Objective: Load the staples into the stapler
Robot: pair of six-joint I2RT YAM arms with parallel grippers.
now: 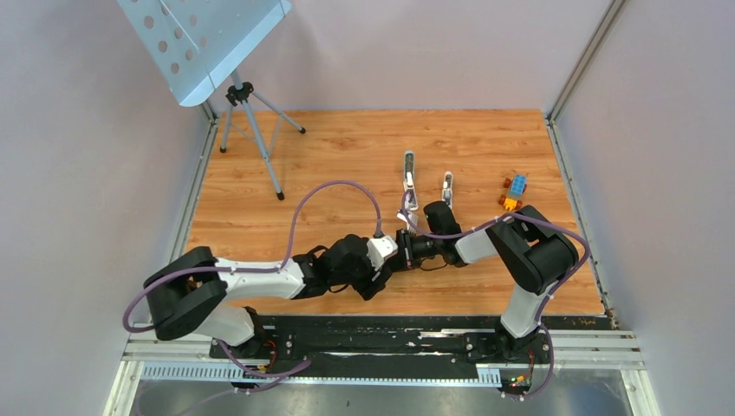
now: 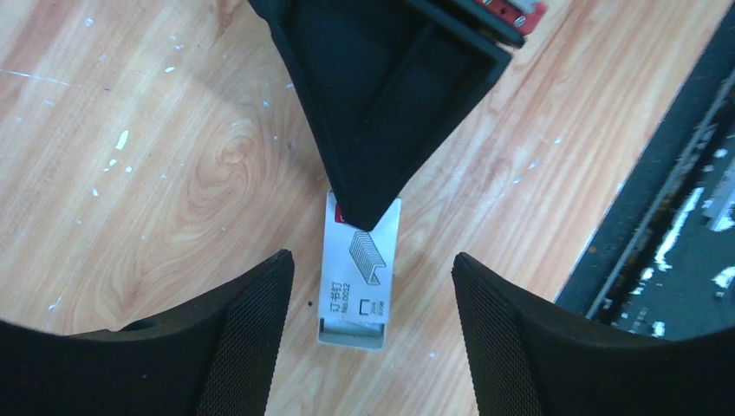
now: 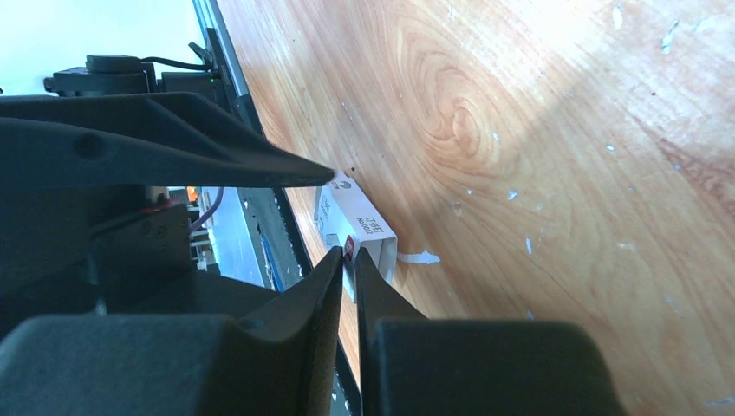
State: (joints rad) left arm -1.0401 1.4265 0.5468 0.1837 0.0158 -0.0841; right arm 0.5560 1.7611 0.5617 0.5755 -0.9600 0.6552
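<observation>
A small white box (image 2: 360, 277) printed with a staple drawing is held just over the wooden table between my left gripper's fingers. My left gripper (image 2: 371, 257) is open, with both mesh pads clear of the box. My right gripper (image 3: 348, 256) is shut on the box's far, red-marked end (image 3: 364, 230). The staples are hidden, apart from a grey sliver (image 2: 351, 329) in the box's open near end that I cannot identify. The stapler (image 1: 409, 169) lies farther out at the table's middle, with a second slim piece (image 1: 447, 186) beside it.
A colourful toy-brick block (image 1: 513, 192) sits at the right. A tripod stand (image 1: 247, 100) with a perforated pale plate (image 1: 199, 35) stands at the back left. The black base rail (image 2: 667, 217) runs along the near side of the table. Grey walls enclose the table.
</observation>
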